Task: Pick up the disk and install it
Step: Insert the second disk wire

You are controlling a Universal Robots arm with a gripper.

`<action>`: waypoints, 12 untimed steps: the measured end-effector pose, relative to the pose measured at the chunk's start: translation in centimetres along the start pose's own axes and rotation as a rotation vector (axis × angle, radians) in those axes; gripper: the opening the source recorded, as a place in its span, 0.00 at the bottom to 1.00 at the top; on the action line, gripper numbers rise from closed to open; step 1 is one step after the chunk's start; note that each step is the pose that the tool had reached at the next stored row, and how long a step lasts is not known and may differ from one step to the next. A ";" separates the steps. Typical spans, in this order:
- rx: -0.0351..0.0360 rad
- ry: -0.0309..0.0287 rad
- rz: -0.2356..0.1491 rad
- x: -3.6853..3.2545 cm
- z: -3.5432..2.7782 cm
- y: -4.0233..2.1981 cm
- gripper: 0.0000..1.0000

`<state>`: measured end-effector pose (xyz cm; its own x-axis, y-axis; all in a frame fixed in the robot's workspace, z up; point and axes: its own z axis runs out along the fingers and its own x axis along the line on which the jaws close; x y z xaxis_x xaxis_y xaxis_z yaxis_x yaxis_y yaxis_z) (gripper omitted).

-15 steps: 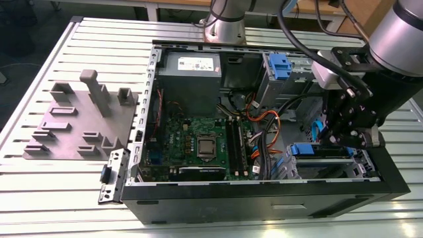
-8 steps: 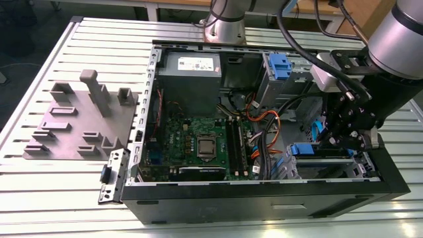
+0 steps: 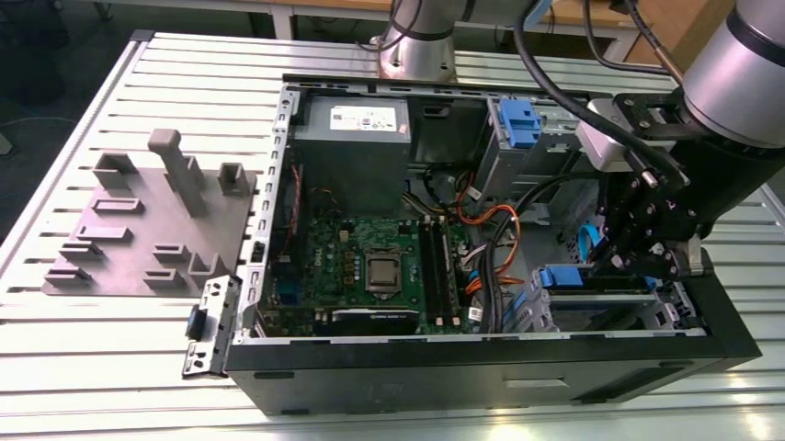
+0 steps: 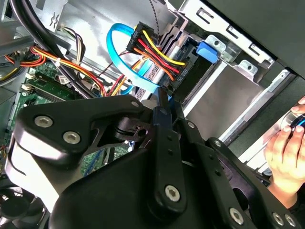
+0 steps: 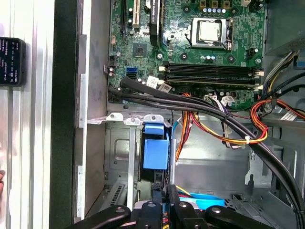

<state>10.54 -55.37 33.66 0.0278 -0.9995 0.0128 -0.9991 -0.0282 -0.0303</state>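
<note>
The disk sits in the drive cage (image 3: 613,308) at the case's front corner, on the exterior view's right. Its blue bracket end (image 3: 571,276) faces up, and its metal body is mostly hidden in the slot. In both wrist views the blue bracket (image 5: 156,151) (image 4: 209,49) stands between the cage walls. My gripper (image 3: 650,262) hangs inside the case just beside that bracket and does not touch it. Its thin black fingers (image 4: 164,98) are closed on a blue data cable (image 4: 125,57). The fingertips (image 5: 158,191) sit right by the bay.
Open computer case (image 3: 491,354) on a slatted table (image 3: 110,367). Grey power supply (image 3: 353,138) at the back, motherboard (image 3: 368,266) in the middle, a small blue latch (image 3: 519,124) on the upper bay. Loose cable bundles (image 5: 224,124) cross near the cage. Grey fixture plate (image 3: 147,230) lies outside. A person's hand (image 4: 286,148) is near the case.
</note>
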 end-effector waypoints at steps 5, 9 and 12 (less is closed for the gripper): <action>0.0008 -0.0001 0.000 0.04 0.01 0.00 0.16; 0.0009 -0.0003 0.000 0.05 0.09 0.00 0.16; 0.0010 -0.0012 0.000 0.05 0.19 0.01 0.16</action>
<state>10.54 -55.41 33.47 0.0279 -0.9995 0.0116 -0.9991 -0.0283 -0.0313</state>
